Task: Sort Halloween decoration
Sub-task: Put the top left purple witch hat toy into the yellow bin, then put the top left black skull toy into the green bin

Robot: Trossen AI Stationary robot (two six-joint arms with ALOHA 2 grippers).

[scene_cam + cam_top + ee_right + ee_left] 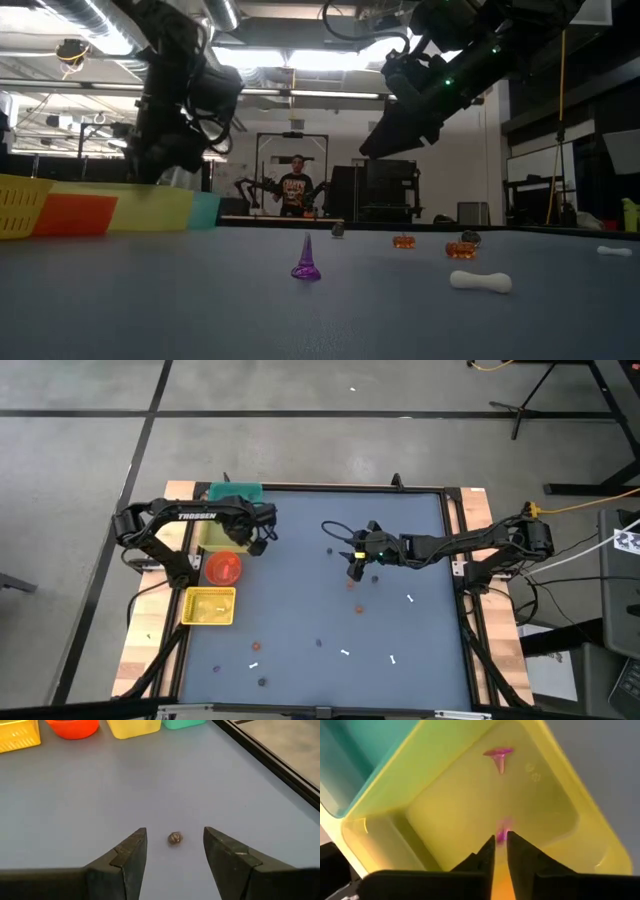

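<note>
- My right gripper [174,854] hangs over the middle of the table, fingers spread wide and holding nothing.
- A small dark round trinket [174,838] lies on the blue table [150,790] straight ahead of my right fingers, lined up with the gap between them. It is round, so no long axis to square up to.
- I judge the next move is a straight drop and a squeeze, with no twist needed.
- My left gripper [501,846] is over the yellow bin [560,775]. Its fingers are parted only a sliver, with a purple trinket [503,831] right at the tips. I cannot tell whether it is pinched or already slipping free.
- 1 purple cone [499,757] already lies in that bin.
- My right arm is far nearer the dark trinket.
</note>
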